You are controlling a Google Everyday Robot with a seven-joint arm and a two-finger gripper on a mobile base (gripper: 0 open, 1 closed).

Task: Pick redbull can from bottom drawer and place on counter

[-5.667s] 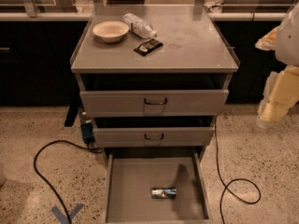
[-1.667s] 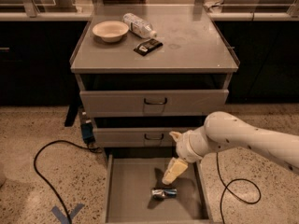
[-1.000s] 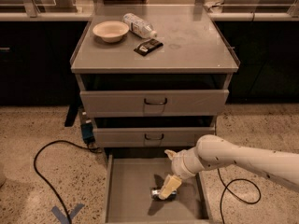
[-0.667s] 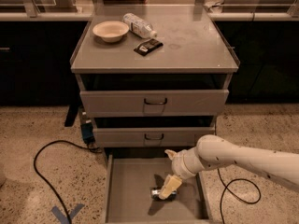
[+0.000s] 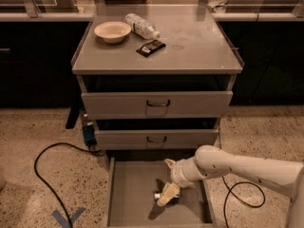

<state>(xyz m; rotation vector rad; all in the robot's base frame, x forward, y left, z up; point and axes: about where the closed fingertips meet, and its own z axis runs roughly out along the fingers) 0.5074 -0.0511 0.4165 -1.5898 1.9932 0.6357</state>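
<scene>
The bottom drawer [image 5: 128, 194] stands pulled open at the foot of the grey cabinet. The redbull can [image 5: 157, 195] lies on its side on the drawer floor, mostly hidden behind the gripper. My gripper [image 5: 167, 194] reaches down into the drawer from the right and sits right at the can. The counter [image 5: 190, 46] is the flat grey top of the cabinet, well above the gripper.
On the counter lie a cream bowl [image 5: 112, 31], a clear plastic bottle [image 5: 141, 26] on its side and a dark packet [image 5: 150, 47]. The two upper drawers [image 5: 156, 103] stand slightly open. A black cable [image 5: 47, 175] runs over the floor at the left, another at the right.
The arm came in from the right, dropped into the bottom drawer and brought the gripper down to the can. In the last second it has kept moving.
</scene>
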